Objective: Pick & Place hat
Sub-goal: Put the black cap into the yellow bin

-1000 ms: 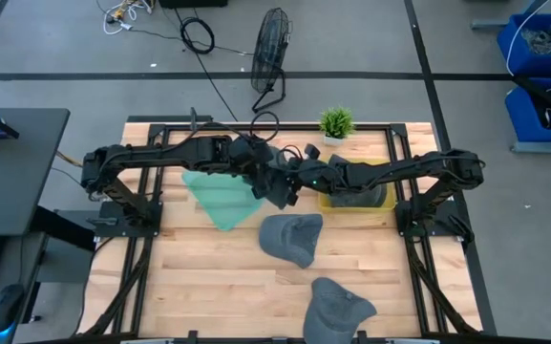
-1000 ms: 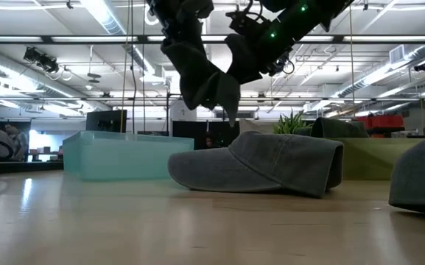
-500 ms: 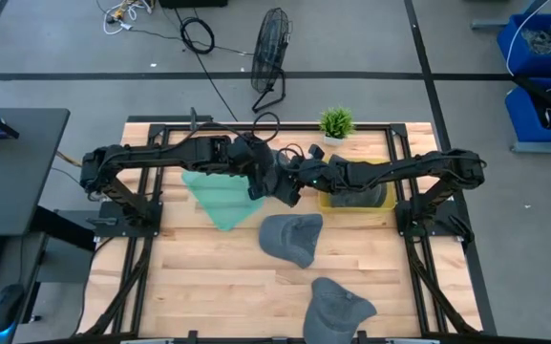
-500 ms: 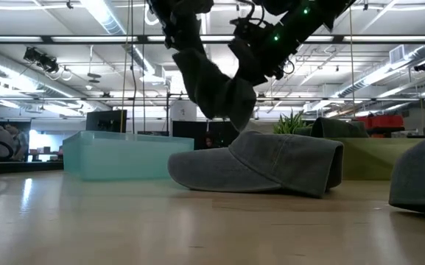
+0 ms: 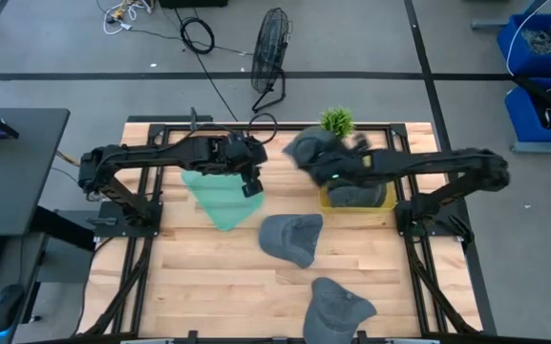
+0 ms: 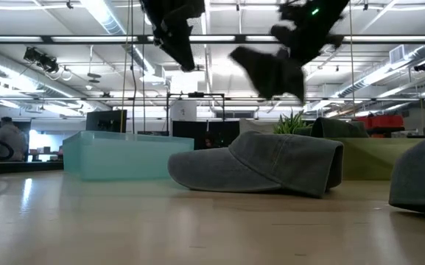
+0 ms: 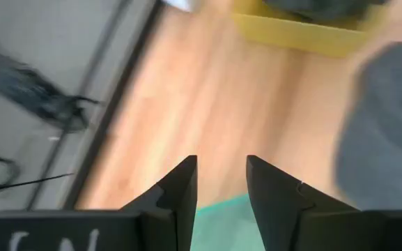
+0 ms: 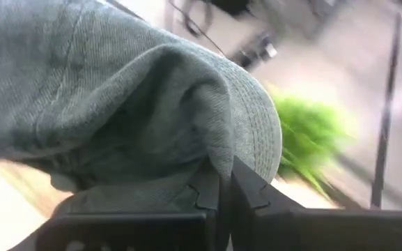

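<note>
A grey hat (image 5: 306, 148) hangs in the air beside the small green plant (image 5: 336, 121), with my right gripper (image 8: 226, 167) shut on it; the low view shows this hat (image 6: 267, 70) high above the table. My left gripper (image 5: 251, 184) stands open over the teal bin (image 5: 220, 203), with nothing between its fingers (image 7: 180, 188). A second hat (image 5: 291, 237) lies on the table's middle on its brim and crown. A third hat (image 5: 340, 308) lies near the front edge. Another hat sits inside the yellow bin (image 5: 325, 201). My right gripper pinches a fold of the hat's grey cloth (image 8: 218, 150), beside the stitched brim (image 8: 265, 136), between its two shut fingers. The hat is lifted clear of the table and bulges out beyond the fingertips.
The plant stands at the table's far edge, close to the held hat. The teal bin is at the left, the yellow bin at the right of the middle. A fan (image 5: 271, 43) and cables lie on the floor beyond the table.
The hat has passed from my left gripper to my right one. My left gripper has opened, let go and stayed almost in place, over the teal bin. My right gripper has shut on the hat and carried it toward the far right, near the plant.
</note>
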You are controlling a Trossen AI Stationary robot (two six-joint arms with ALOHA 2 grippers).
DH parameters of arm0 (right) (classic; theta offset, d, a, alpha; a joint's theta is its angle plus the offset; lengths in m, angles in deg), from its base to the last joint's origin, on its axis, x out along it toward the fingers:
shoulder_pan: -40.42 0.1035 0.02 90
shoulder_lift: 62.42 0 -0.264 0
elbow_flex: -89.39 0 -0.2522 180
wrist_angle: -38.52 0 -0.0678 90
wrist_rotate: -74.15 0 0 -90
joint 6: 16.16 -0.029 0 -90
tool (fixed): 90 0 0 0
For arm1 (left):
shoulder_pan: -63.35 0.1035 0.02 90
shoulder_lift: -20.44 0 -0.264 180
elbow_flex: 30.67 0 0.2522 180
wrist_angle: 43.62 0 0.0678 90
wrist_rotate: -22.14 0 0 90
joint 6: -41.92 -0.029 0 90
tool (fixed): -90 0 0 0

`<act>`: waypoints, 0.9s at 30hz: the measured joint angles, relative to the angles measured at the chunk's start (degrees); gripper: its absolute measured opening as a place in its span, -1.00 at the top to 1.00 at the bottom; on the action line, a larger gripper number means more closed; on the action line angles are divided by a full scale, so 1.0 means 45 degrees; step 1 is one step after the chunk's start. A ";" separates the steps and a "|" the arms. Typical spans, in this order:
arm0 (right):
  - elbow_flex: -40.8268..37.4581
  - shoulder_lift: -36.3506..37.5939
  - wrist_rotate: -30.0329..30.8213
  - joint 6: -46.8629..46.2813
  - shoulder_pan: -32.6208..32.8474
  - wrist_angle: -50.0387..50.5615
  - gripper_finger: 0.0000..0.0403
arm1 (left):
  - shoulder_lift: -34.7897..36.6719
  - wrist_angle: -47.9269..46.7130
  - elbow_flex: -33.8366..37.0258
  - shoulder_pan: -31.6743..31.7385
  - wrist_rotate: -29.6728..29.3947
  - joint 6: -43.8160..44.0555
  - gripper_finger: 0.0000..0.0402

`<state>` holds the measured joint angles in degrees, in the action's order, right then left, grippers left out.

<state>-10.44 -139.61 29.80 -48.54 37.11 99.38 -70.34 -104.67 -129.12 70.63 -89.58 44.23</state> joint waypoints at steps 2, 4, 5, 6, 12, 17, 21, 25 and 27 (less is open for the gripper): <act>0.0346 0.0755 -0.0071 -0.2334 0.0000 0.2414 0.96 | 0.0260 -0.0278 0.0000 0.0000 -0.0870 0.0039 0.40; 0.0452 0.1415 -0.0444 -0.4732 0.0000 0.4427 0.96 | 0.0528 -0.0560 0.0000 0.0003 -0.1669 0.0253 0.41; 0.0422 0.1695 -0.0626 -0.5873 0.0000 0.5359 0.96 | 0.0670 -0.0707 0.0000 0.0003 -0.1962 0.0358 0.42; 0.0271 0.1878 -0.0650 -0.7016 0.0005 0.6219 0.96 | 0.0839 -0.0927 0.0000 0.0003 -0.2188 0.0424 0.42; -0.1800 0.2138 -0.1953 -1.1613 0.0000 0.8088 0.96 | 0.1469 -0.1064 -0.0005 0.0003 -0.2703 0.0670 0.43; -0.4028 0.2028 -0.2678 -1.1968 -0.0012 0.5046 0.96 | 0.1524 -0.0864 -0.0005 0.0012 -0.2709 0.0567 0.43; -0.5216 0.2039 -0.3092 -1.2959 -0.0256 0.4177 0.96 | 0.1524 -0.0845 -0.0005 0.0012 -0.2709 0.0562 0.43; -0.6185 0.2052 -0.3847 -1.4339 -0.0397 0.3927 0.96 | 0.1524 -0.0878 -0.0005 0.0012 -0.2709 0.0534 0.43; -0.6567 0.2060 -0.3866 -1.4576 -0.0427 0.3523 0.95 | 0.1524 -0.0886 -0.0005 0.0012 -0.2708 0.0524 0.43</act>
<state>-39.99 -130.34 12.40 -114.13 35.19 115.24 -63.48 -108.66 -129.14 70.69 -101.76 46.59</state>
